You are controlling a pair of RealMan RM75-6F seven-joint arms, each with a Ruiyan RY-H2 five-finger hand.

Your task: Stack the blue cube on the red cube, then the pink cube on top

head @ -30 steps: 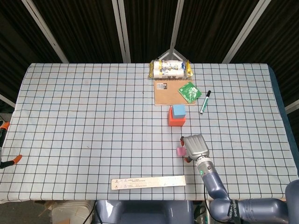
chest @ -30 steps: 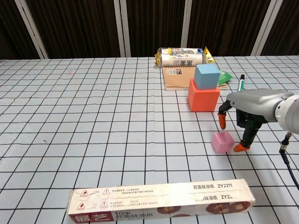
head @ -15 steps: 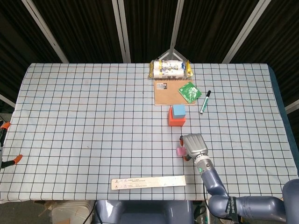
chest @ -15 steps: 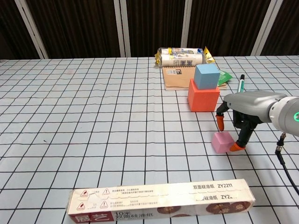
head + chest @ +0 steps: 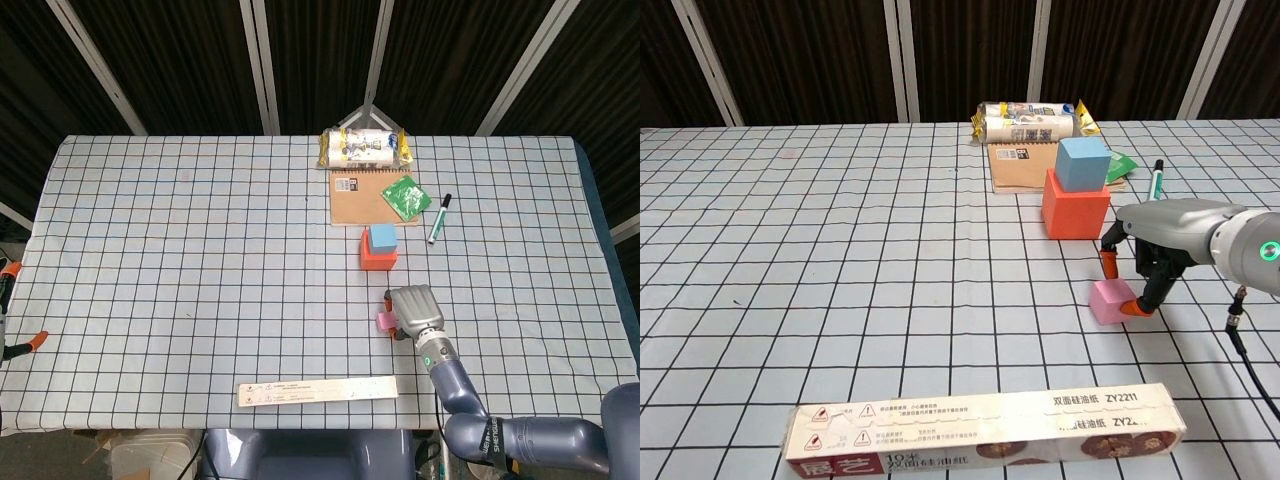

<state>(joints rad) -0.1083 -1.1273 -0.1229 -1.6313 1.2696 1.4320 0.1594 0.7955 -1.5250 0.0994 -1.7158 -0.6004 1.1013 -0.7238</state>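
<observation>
The blue cube point(image 5: 382, 237) point(image 5: 1082, 163) sits on the red cube point(image 5: 377, 258) point(image 5: 1075, 210), right of the table's middle. Just in front of them the small pink cube point(image 5: 384, 321) point(image 5: 1110, 299) rests on the cloth. My right hand point(image 5: 416, 311) point(image 5: 1163, 232) hangs over its right side. One orange fingertip point(image 5: 1137, 307) presses the cube's near right side and another touches its far edge, so the hand pinches it. My left hand's fingers appear at the left edge of the head view.
A long flat box point(image 5: 316, 392) point(image 5: 985, 430) lies along the front edge. Behind the stack are a brown notebook point(image 5: 362, 200), a green packet point(image 5: 405, 196), a marker pen point(image 5: 439, 219) point(image 5: 1156, 178) and a snack pack point(image 5: 364, 148) point(image 5: 1032, 121).
My right hand has edged left and its fingertips have drawn in against the pink cube. The cube has slid a little to the left on the cloth.
</observation>
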